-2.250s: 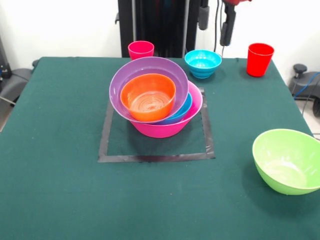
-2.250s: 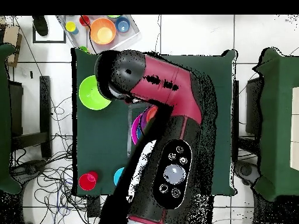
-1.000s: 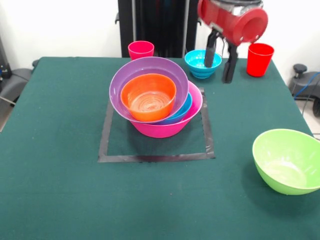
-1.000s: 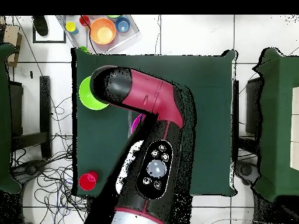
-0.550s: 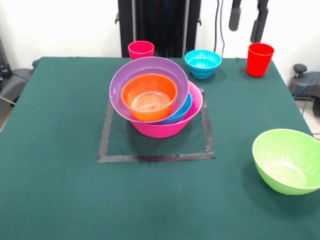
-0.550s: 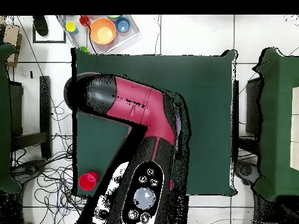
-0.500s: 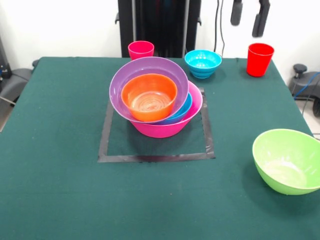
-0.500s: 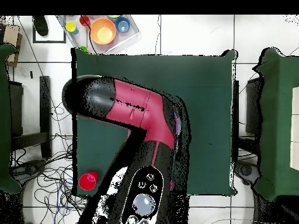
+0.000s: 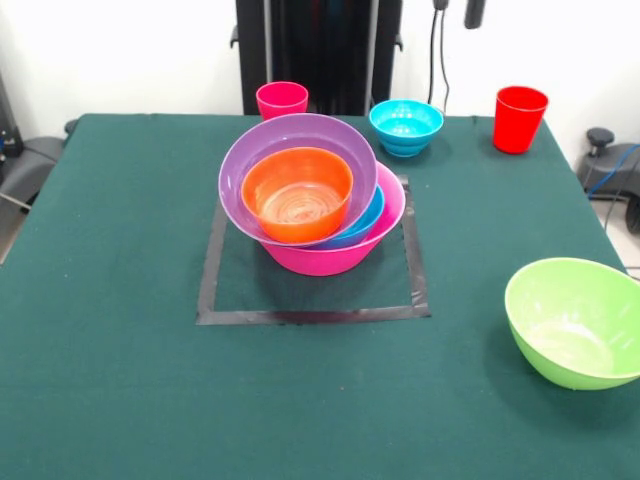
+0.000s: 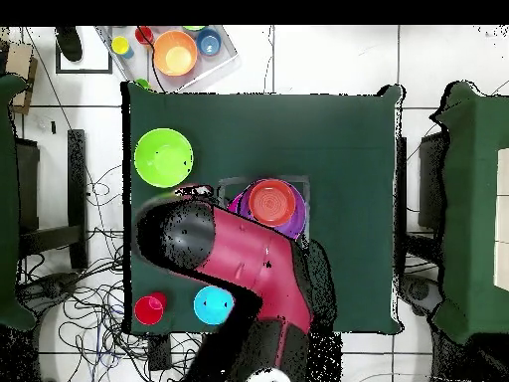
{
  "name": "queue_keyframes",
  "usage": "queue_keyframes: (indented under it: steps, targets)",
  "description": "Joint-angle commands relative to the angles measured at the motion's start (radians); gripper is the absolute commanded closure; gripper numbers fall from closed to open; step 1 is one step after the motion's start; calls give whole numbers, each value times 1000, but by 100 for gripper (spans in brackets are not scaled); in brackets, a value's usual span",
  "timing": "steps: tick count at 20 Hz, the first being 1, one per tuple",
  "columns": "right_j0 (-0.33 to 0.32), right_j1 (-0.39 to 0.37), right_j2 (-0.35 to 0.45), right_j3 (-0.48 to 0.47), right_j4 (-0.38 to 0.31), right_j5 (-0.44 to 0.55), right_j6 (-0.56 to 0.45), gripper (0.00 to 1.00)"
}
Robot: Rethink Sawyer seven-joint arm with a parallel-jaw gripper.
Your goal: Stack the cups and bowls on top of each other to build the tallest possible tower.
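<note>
The tower (image 9: 312, 205) stands in a taped square: a large pink bowl (image 9: 330, 258) as base, then a blue bowl (image 9: 364, 222), a purple bowl (image 9: 298, 135) and an orange bowl (image 9: 296, 194) nested and tilted. It also shows in the overhead view (image 10: 268, 204). A small ribbed blue bowl (image 9: 406, 127), a pink-red cup (image 9: 282, 100) and a red cup (image 9: 520, 119) stand along the far edge. A large lime green bowl (image 9: 578, 322) sits at the near right. My gripper (image 9: 474, 12) shows only a tip at the top edge, high above the table. No light green cup shows.
The black pedestal (image 9: 318, 55) stands behind the table. In the overhead view the red and black arm (image 10: 234, 269) covers the table beside the tower, near the blue bowl (image 10: 213, 305) and red cup (image 10: 150, 308). A tray (image 10: 221, 62) of small items lies beyond the table.
The gripper has moved level from near the ribbed blue bowl and red cup to the top edge. In the overhead view the arm swung off the lime green bowl toward the base. No bowl or cup moved.
</note>
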Motion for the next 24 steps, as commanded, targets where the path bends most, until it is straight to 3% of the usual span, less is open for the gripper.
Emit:
queue_keyframes:
  steps: [1,5,10,13,20,24]
  targets:
    - [8,-94,147,396,-57,-234,-98,0]
    - [-28,-118,197,500,-51,-350,-87,0]
    - [-85,-108,253,575,-108,-490,-70,0]
    - [-112,-97,271,587,-148,-527,-64,0]
    - [-243,-54,377,607,-254,-619,-73,0]
    - [-265,-28,391,600,-304,-644,-43,0]
